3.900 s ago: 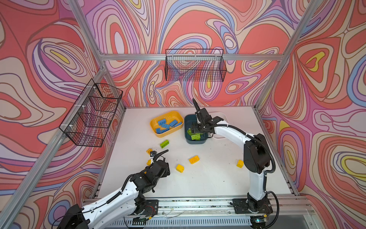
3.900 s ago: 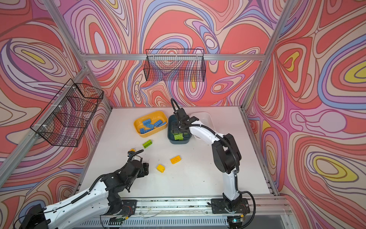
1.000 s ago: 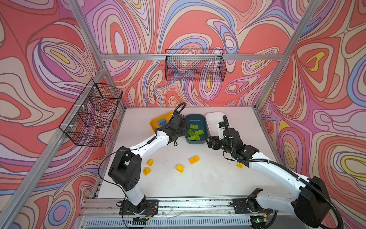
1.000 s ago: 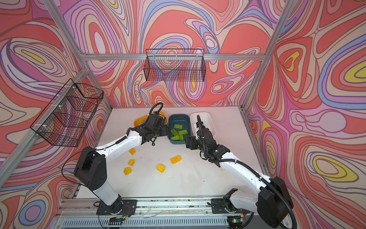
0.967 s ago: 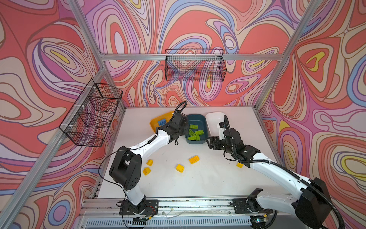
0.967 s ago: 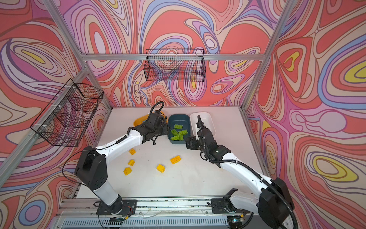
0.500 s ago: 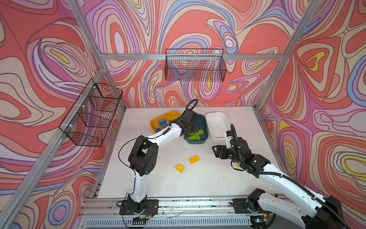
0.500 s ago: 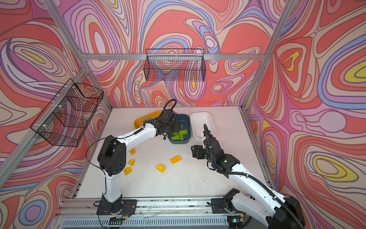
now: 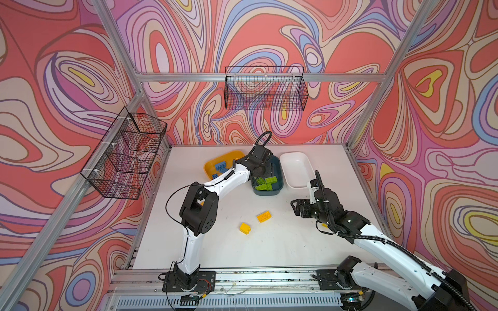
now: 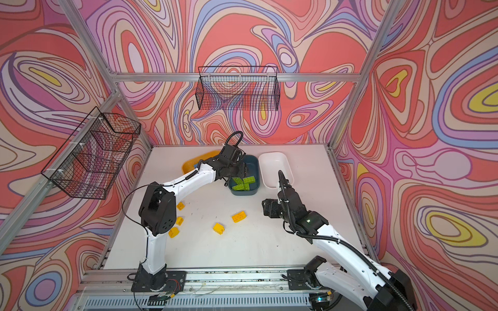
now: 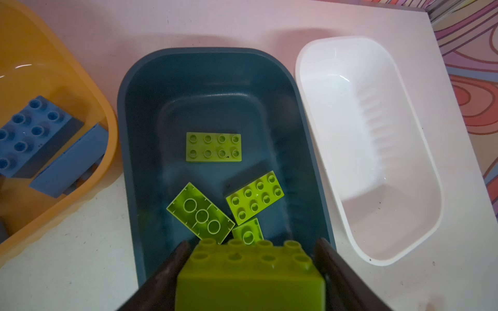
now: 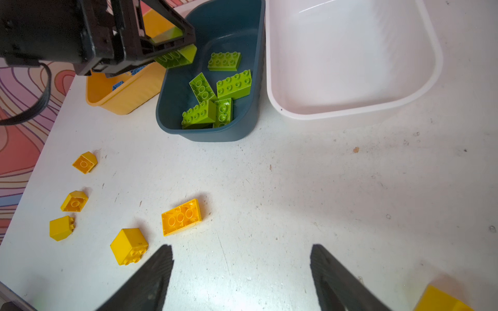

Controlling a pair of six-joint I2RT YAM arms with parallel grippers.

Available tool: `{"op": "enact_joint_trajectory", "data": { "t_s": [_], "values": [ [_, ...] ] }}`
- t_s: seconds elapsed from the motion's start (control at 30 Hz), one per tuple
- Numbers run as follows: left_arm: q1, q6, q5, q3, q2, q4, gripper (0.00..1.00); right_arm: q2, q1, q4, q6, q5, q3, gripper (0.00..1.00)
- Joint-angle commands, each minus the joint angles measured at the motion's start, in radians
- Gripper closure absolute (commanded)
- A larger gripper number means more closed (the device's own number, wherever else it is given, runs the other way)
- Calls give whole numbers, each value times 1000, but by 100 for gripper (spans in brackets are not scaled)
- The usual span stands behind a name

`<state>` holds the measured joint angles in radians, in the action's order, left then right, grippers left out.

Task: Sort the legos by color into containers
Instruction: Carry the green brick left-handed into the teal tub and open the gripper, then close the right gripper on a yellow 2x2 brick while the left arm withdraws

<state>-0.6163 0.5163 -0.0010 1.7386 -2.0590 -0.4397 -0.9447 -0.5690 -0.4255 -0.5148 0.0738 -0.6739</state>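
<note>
Over teal tub (image 11: 204,88), far centre of bench (image 12: 296,188): left claw (image 11: 252,242) w/ lime lego (image 11: 250,280) between jaws, can't tell if clamped or let go. Five greens (image 12: 234,84) inside already, blues (image 11: 29,134) in yellow tub (image 11: 40,67). White tub (image 11: 377,134) empty; six yellows (image 12: 181,216) left on bench. Right claw (image 12: 240,246) open, empty, near right.

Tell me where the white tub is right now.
In both top views the white tub sits at the back of the table, right of centre, right beside the dark teal tub, and it is empty.
</note>
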Motion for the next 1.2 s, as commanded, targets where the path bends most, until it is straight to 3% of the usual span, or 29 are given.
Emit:
{"op": "enact_joint_trajectory", "data": {
  "t_s": [0.0,0.1,0.3,0.47,0.63,0.93,1.17],
  "values": [
    [-1,-23,-8,39,7,-61,18,-8,0,-46,-38,61,-11,16],
    [0,-28,-10,36,46,-70,12,-37,0,-121,-77,151,-38,15],
    [-13,-19,1,-80,213,-36,12,-80,44,-253,-139,259,-64,11],
    [-63,8,-22,-329,409,67,13,-42,166,-250,-169,267,-19,3],
    [-118,52,-52,-614,592,159,13,-46,264,-237,-205,270,6,2],
    [-145,100,-91,-935,877,167,14,-130,285,-217,-287,243,71,2],
    [-146,116,-109,-1038,966,168,14,-201,285,-158,-315,227,123,5]
  ]
}}
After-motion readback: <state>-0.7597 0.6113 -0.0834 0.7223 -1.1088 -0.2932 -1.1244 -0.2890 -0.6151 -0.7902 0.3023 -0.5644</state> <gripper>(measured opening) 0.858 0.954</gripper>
